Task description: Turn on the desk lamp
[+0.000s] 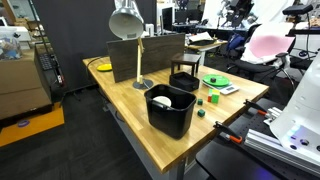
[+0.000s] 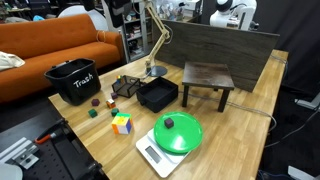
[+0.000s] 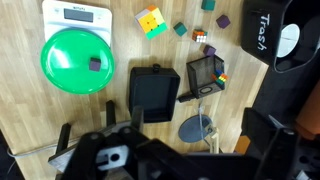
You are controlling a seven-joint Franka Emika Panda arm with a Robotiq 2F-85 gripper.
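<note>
Wrist view and second exterior view pictures carried the only legible writing: the word "Trash", lettered in white on the side of a black bin (image 3: 262, 35). Small print on the white scale (image 3: 78, 12) could not be read. The gripper (image 3: 140, 158) was seen only as a dark, blurred mass along the lower edge. The jaws were fully apart, and nothing was held. The desk lamp (image 1: 126, 21) was placed at the back of the pale wooden counter (image 1: 115, 100), before a dark panel (image 1: 155, 52). It had a silver-grey dome shade, a slim cream stem and a flat round metallic base. A round green plate (image 3: 70, 62) was set on the scale.
</note>
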